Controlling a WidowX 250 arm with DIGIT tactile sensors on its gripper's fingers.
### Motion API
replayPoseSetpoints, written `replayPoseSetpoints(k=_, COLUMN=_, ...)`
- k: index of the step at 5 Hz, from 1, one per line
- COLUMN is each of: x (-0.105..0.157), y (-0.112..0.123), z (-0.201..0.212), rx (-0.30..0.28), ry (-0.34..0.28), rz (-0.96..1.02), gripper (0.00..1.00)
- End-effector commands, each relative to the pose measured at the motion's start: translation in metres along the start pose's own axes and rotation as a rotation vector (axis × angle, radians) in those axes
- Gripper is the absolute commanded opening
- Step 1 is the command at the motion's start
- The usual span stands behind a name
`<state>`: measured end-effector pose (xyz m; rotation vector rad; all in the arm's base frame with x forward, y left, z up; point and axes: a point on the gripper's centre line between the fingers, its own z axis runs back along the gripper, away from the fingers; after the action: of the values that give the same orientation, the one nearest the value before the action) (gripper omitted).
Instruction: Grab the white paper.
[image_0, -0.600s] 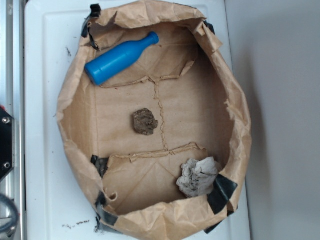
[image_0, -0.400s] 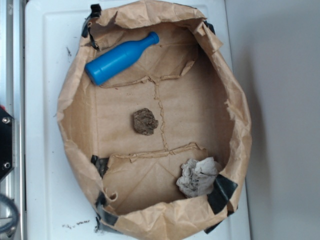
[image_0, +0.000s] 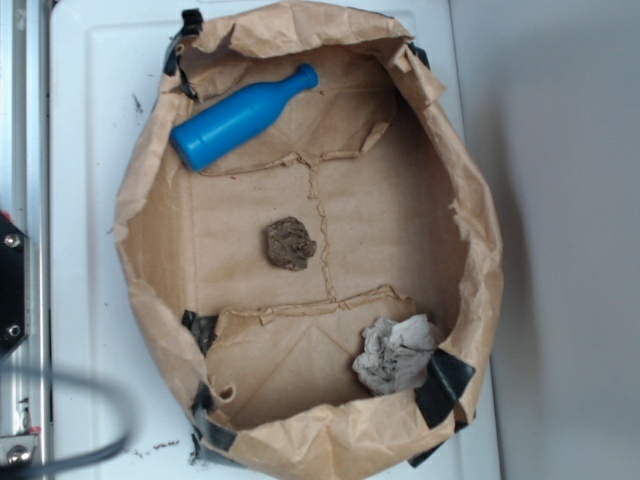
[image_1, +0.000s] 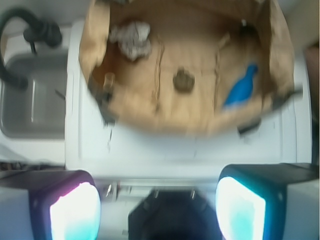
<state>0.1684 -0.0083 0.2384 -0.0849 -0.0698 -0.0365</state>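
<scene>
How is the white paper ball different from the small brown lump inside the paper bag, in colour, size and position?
Colour: the white paper ball is white with grey-black smudges; the brown lump is plain dark brown.
Size: the white ball is somewhat bigger than the brown lump.
Position: the white ball sits against the wall of the bag, near a black taped corner; the brown lump lies near the middle of the floor, clear of the walls.
Both are crumpled, and nothing holds either.

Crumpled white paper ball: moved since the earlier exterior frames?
No. The crumpled white paper ball sits beside the same black tape patch.
</scene>
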Motion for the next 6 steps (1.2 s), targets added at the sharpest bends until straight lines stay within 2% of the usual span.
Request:
replayPoseSetpoints(k=1, x=0.099, y=-0.006, z=-0.026, rx=0.025, ry=0.019, rz=-0.277, gripper=1.0)
replayPoseSetpoints(k=3, x=0.099, y=-0.006, z=-0.026, rx=0.025, ry=0.019, rz=-0.277, gripper=1.0)
replayPoseSetpoints(k=4, x=0.104, y=0.008, z=-0.075, rx=0.05, ry=-0.053, rz=-0.458, gripper=1.0)
replayPoseSetpoints(k=5, x=0.11, y=0.02, z=-0.114, rx=0.141, ry=-0.107, rz=-0.539, gripper=1.0)
replayPoseSetpoints(k=6, x=0.115, y=0.024, z=-0.149, rx=0.184, ry=-0.058, rz=-0.585, gripper=1.0)
